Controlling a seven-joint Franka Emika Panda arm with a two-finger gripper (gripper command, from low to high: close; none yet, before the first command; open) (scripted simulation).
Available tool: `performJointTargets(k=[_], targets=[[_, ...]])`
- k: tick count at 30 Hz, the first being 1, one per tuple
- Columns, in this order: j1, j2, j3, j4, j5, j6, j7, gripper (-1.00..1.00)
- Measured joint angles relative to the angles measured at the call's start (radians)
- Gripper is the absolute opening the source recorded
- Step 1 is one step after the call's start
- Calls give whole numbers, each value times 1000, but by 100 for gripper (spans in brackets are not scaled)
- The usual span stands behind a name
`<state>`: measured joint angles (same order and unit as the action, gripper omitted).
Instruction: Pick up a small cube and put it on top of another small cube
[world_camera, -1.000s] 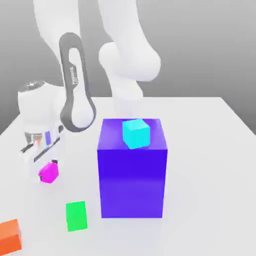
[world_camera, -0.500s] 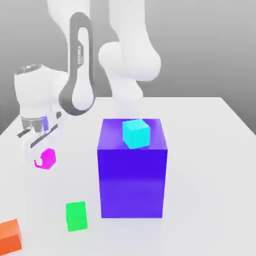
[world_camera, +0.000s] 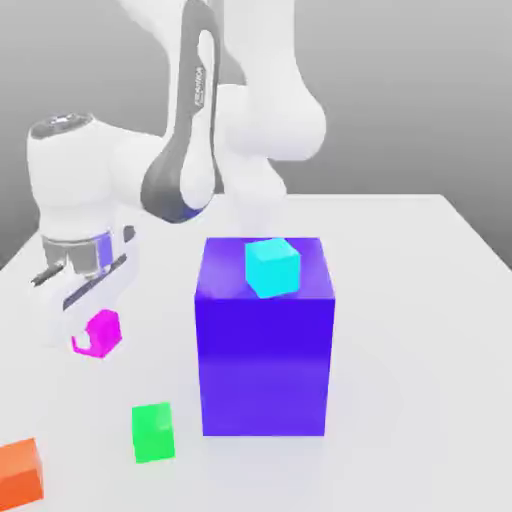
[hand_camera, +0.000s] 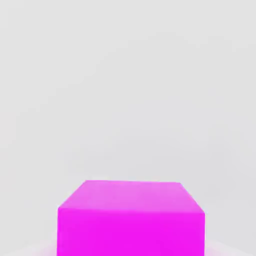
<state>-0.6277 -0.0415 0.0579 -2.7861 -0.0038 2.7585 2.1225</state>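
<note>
Behind me the background is plain grey, shading lighter toward its top, and a pale, nearly white table (world_camera: 400, 330) runs back to a straight far edge. My gripper (world_camera: 94, 337) is over the part of it toward the exterior view's left, closed on the magenta cube (world_camera: 103, 332), which sits between my fingertips. The cube seems to be off the table, though I cannot tell how high.

It is a small, bright magenta thing with plain, flat faces and crisp, straight edges. In the exterior view it looks turned, and pale fingertip hides part of its side. My hand view shows two faces: one paler and pinker, narrowing away from me, the other a deeper, even magenta.

The green cube (world_camera: 153, 432) rests on the table, nearer the exterior camera than my magenta one, with nothing on top of it. The orange cube (world_camera: 18, 475) lies nearer still and farther toward the exterior view's left. To the exterior view's right of the green cube stands the big blue block (world_camera: 264, 360), with the cyan cube (world_camera: 272, 268) on its top.
</note>
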Motion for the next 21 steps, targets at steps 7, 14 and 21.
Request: performJointTargets(k=[7,14,21], targets=[[91,7,51,62,4,-59,149,-100],[168,25,85,115,7,-96,266,-100],[161,89,71,130,-15,-37,287,-100]])
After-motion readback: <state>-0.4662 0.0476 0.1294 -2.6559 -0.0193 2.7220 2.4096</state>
